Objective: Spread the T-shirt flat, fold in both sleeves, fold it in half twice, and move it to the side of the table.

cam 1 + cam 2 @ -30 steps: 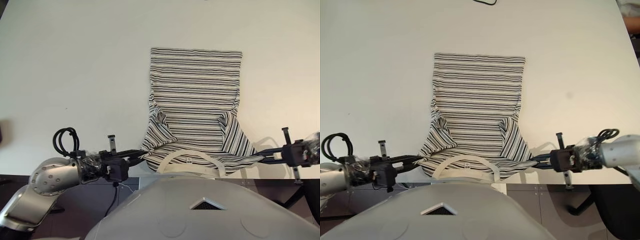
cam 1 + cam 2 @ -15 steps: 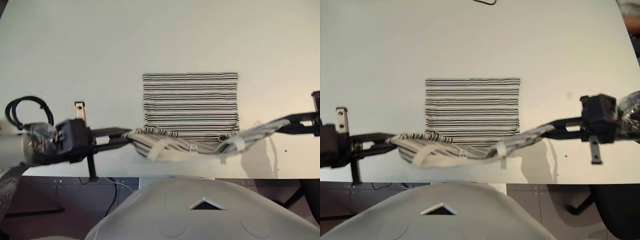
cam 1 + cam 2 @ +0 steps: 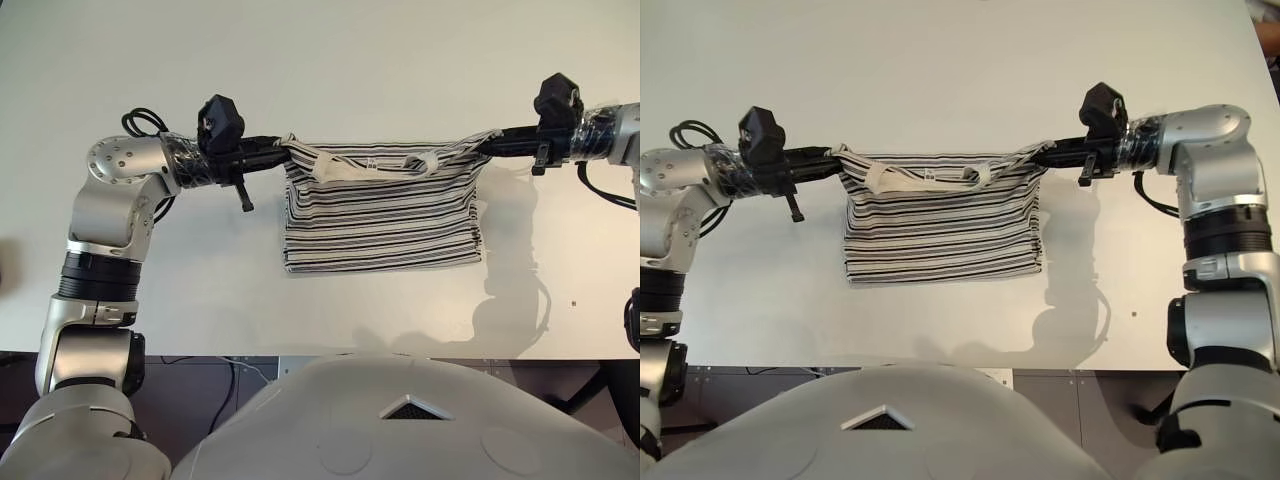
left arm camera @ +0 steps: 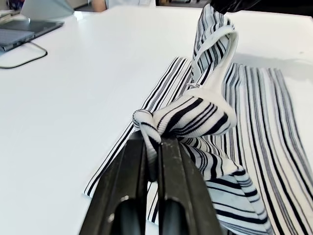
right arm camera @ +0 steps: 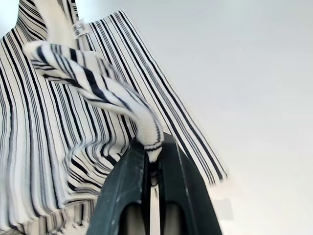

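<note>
From the head: found the T-shirt (image 3: 380,225) folded over in the middle of the white table (image 3: 400,60), pinched at both far corners by the left jaws and right jaws. Looked like the first fold in half; needed laying flat and letting go next. From the left wrist: clamped shut on striped cloth; spotted a laptop (image 4: 29,29) and a black cable (image 4: 24,58) far off. From the right wrist: squeezed shut on a rolled edge.
</note>
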Robot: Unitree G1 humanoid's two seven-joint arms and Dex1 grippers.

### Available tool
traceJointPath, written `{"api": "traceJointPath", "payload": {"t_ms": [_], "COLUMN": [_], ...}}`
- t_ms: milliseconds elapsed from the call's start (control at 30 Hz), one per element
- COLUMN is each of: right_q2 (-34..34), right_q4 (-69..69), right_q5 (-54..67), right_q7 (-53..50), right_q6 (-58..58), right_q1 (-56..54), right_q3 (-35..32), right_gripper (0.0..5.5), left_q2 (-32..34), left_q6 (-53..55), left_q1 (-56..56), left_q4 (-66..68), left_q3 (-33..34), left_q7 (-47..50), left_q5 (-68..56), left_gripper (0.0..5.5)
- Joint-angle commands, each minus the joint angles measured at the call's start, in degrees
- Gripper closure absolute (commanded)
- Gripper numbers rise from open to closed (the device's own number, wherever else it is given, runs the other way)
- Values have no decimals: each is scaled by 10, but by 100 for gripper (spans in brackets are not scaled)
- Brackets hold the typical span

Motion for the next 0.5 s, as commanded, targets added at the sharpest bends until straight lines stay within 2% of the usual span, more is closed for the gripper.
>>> {"api": "traceJointPath", "payload": {"t_ms": [33, 67, 100, 233, 367, 500], "right_q2": [59, 70, 80, 89, 94, 100], "right_q4": [109, 127, 141, 137, 129, 97], "right_q5": [-66, -76, -74, -60, -58, -84], "right_q7": [-39, -57, -67, -95, -129, -186], "right_q6": [-51, -61, -66, -44, -9, -41], "right_q1": [-43, -49, -52, -34, -15, 3], "right_q3": [17, 11, -3, -51, -80, -85], "right_gripper": [540, 540, 510, 451, 451, 451], "left_q2": [-59, -68, -77, -92, -112, -135], "left_q6": [-86, -110, -138, -220, -208, -168], "left_q1": [-83, -94, -101, -90, -85, -104], "left_q4": [202, 240, 277, 319, 301, 297], "left_q3": [-50, -51, -45, -19, 22, 61], "left_q7": [64, 83, 105, 150, 147, 199], "left_q5": [127, 148, 164, 182, 146, 134], "left_gripper": [507, 475, 451, 389, 385, 385]}}
